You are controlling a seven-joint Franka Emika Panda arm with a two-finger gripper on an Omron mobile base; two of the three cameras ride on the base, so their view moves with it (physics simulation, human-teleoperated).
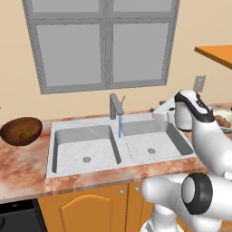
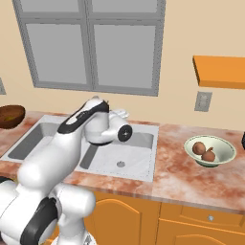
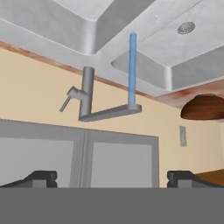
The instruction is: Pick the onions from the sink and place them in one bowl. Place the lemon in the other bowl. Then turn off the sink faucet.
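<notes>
while onions (image 2: 204, 151) fill pale bowl (image 2: 225, 158), lemon (image 1: 26, 134) sits in wooden bowl (image 1: 13, 124).

A grey-framed window (image 1: 102, 43) with frosted panes sits in the beige wall (image 2: 201, 28). Below runs a reddish marbled countertop (image 2: 177, 177) over orange cabinet doors (image 1: 90, 210). An orange shelf (image 2: 220, 72) hangs above a grey wall outlet (image 2: 203, 101).
</notes>
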